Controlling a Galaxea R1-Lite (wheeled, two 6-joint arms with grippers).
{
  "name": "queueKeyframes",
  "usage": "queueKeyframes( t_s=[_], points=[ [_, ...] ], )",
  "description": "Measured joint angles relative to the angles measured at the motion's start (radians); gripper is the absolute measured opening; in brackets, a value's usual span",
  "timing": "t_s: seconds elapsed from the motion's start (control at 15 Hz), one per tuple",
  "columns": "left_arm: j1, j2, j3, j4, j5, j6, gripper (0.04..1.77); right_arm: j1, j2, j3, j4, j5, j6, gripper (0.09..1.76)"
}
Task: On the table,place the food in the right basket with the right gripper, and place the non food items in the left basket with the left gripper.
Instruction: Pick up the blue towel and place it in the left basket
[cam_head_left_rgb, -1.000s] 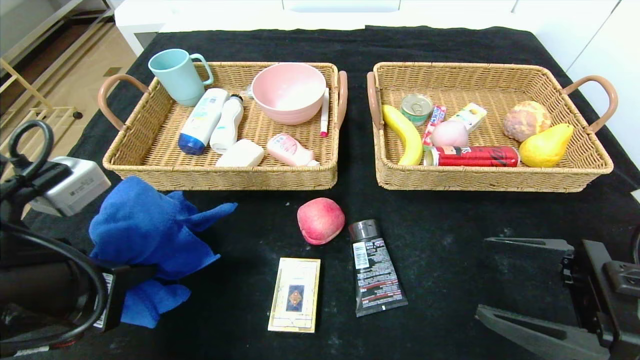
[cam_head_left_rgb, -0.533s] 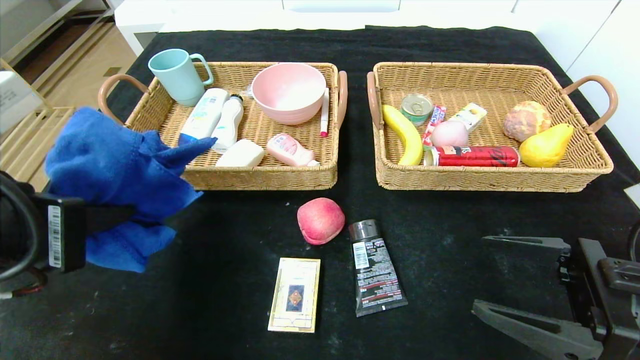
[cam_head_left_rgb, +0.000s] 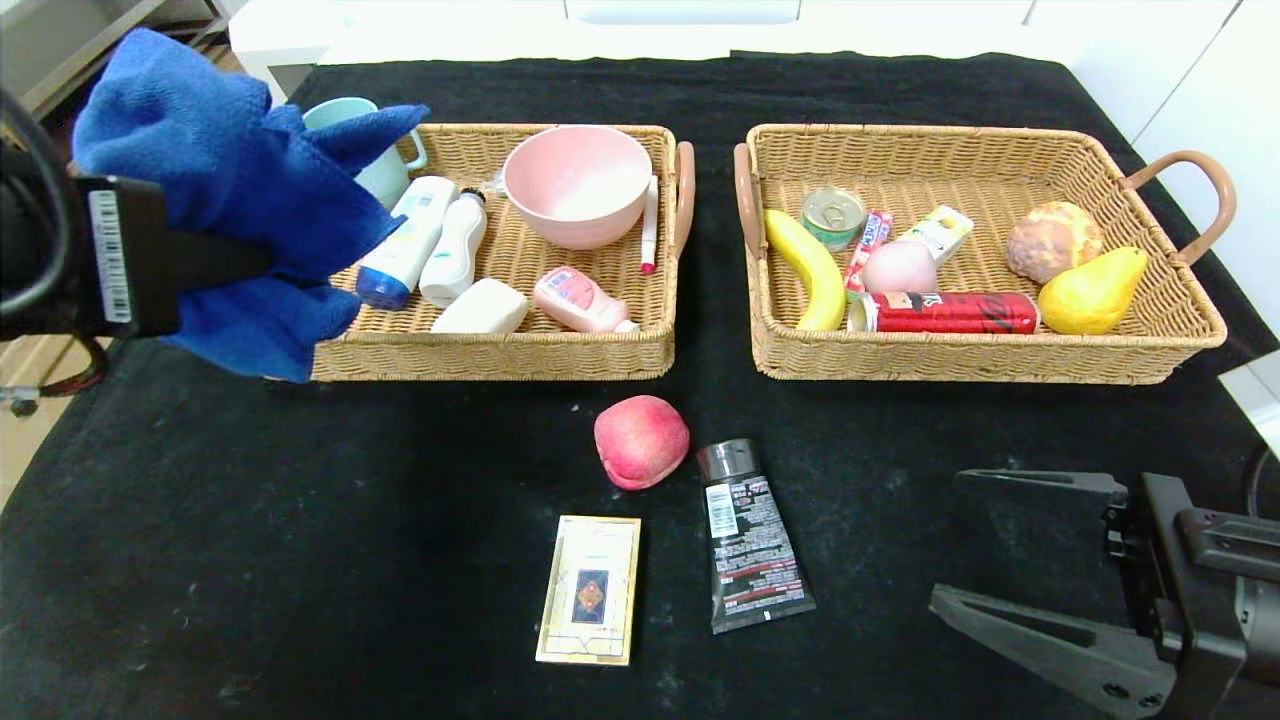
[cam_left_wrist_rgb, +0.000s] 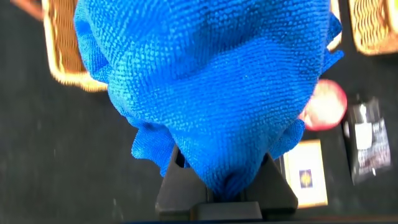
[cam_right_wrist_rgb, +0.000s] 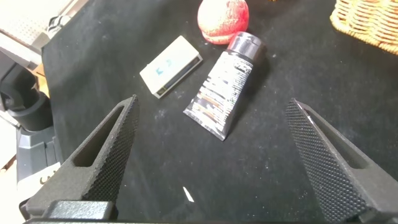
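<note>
1. The counter (cam_head_left_rgb: 200, 520) with its black cover carries two wicker baskets; the left basket (cam_head_left_rgb: 480, 345) already holds non-food things, the right basket (cam_head_left_rgb: 960, 355) holds food.
2. The left gripper (cam_head_left_rgb: 255, 262) has its jaws closed tight on the blue towel (cam_head_left_rgb: 230, 180), which hangs in the air at the outer near corner of the left basket, partly in front of the teal cup (cam_head_left_rgb: 385, 170).
3. The step in hand seems to be carrying the towel to the left basket. The next move calls for bringing it over the basket's inside and then opening the jaws.
4. The right gripper (cam_head_left_rgb: 1010, 560) waits low at the near right, its jaws wide apart and holding nothing.
5. The black tube (cam_head_left_rgb: 752, 545), the card box (cam_head_left_rgb: 590, 590) and the red apple (cam_head_left_rgb: 641, 441) lie on the counter, not yet sorted.
</note>
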Motion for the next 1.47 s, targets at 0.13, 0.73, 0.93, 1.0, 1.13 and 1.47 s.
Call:
queueKeyframes(
  t_s=[0.13,0.73,0.93,1.0,1.13,1.47],
  points=[
    [0.003,0.063,-0.063,-0.002,0.001,0.012,0.25,-0.003,0.000,-0.001,-0.001,0.000,0.000,1.71],
    [0.048,0.365,-0.334,-0.003,-0.001,0.048,0.25,-0.016,-0.002,-0.008,-0.001,-0.001,-0.001,1.71],
    [0.061,0.450,-0.406,-0.002,-0.003,0.050,0.25,-0.025,-0.002,-0.009,-0.003,-0.001,0.000,1.71],
    [0.068,0.474,-0.425,-0.002,-0.003,0.050,0.25,-0.026,-0.002,-0.010,-0.004,0.000,-0.001,1.71],
    [0.084,0.509,-0.448,0.000,-0.004,0.052,0.25,-0.028,-0.004,-0.011,-0.002,0.000,0.000,1.71],
    [0.116,0.558,-0.454,-0.004,-0.005,0.054,0.25,-0.028,-0.004,-0.011,-0.003,0.000,0.000,1.71]
  ],
)
